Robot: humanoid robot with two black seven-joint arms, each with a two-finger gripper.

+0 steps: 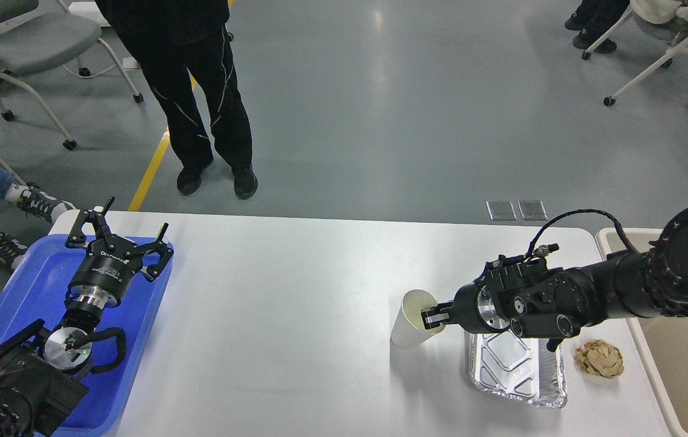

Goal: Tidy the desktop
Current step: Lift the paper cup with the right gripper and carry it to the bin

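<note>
White and matte, the desktop (295, 303) fills the lower middle of the head view, with a blue tray (34, 285) on its left end and a beige bin (684, 358) just beside its right edge. My left gripper (119, 240) hangs above the tray with its fingers spread wide, and it holds nothing. My right gripper (435, 317) reaches to the left, and its fingers pinch the rim of a white paper cup (410, 328), which stands on the desktop, tilted a little. Just beside the cup, under my right arm, lies a foil tray (517, 370). A crumpled piece of brown paper (600, 358) lies near it on the right, between the foil tray and the bin. Beyond the table, a person in black trousers (198, 103) stands on the grey floor
</note>
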